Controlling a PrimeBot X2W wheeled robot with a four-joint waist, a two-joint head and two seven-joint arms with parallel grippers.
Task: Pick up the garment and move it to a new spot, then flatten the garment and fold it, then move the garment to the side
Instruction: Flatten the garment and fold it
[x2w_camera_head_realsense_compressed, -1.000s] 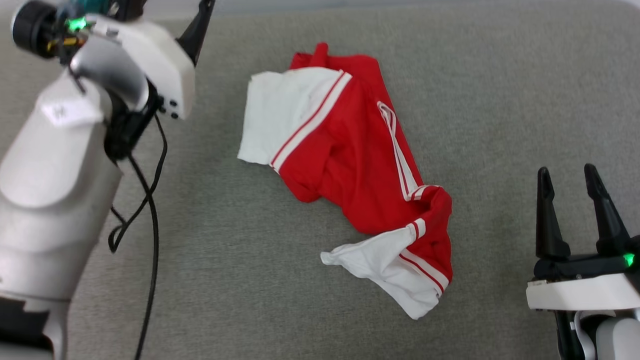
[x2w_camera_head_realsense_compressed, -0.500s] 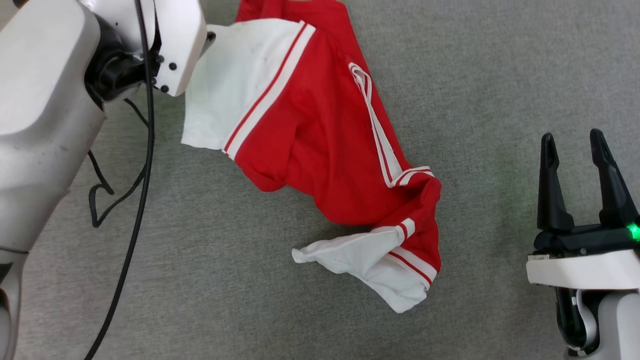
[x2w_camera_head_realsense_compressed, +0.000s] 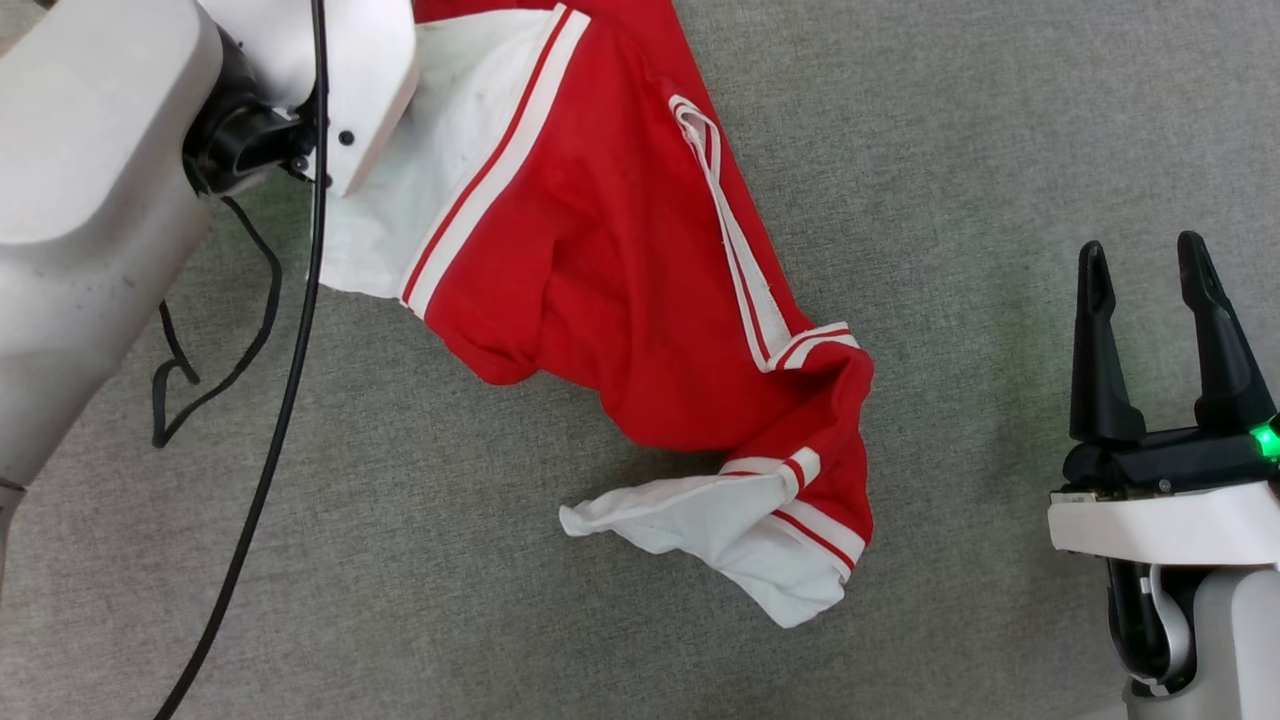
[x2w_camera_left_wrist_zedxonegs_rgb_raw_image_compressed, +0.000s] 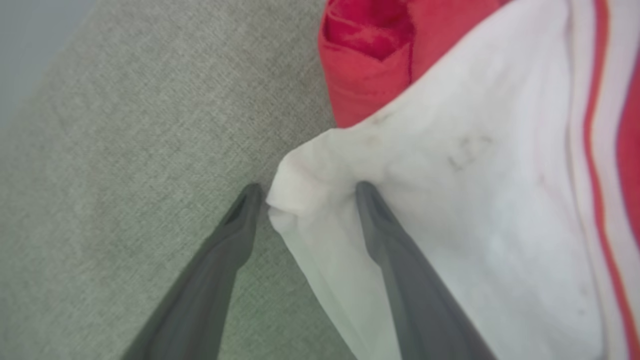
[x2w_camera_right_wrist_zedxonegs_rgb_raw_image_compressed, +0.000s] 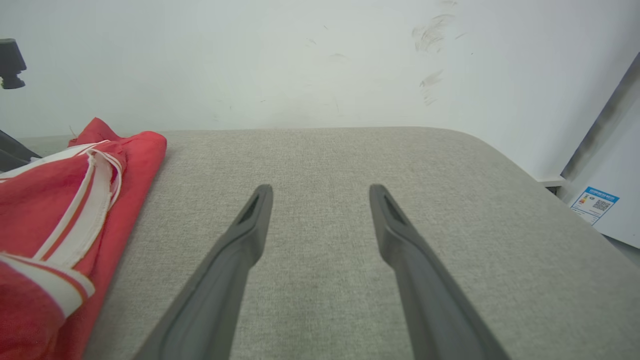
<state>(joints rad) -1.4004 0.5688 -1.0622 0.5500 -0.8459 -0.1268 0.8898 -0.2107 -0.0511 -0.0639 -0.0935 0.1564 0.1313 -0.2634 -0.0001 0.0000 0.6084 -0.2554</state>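
1. At the corner of the white sleeve (x2w_camera_left_wrist_zedxonegs_rgb_raw_image_compressed: 450, 200), the left gripper (x2w_camera_left_wrist_zedxonegs_rgb_raw_image_compressed: 307, 189) stands wide. One finger rests on the cloth and the other on the grey padded surface (x2w_camera_left_wrist_zedxonegs_rgb_raw_image_compressed: 125, 150) just beside the sleeve's edge. Nothing is pinched yet.
2. Only a small lip of fabric sits between the jaws. Closing here could catch a thin fold that slips free on the lift, or miss it altogether.
3. Both fingertips are down at the surface, so they may drag on the grey covering and push the corner away rather than grip it.
4. The garment (x2w_camera_head_realsense_compressed: 620, 280) lies crumpled mid-surface, its red body twisted and its other sleeve folded near the front. Lifted by one sleeve corner, it would likely hang in a rope and land bunched, which would make flattening harder.
5. A black cable (x2w_camera_head_realsense_compressed: 290, 330) dangles from the left arm close to the sleeve and could snag cloth as the arm travels.
6. The right gripper (x2w_camera_head_realsense_compressed: 1141, 248) is also wide open over bare surface, well apart from the garment, too far to support it.
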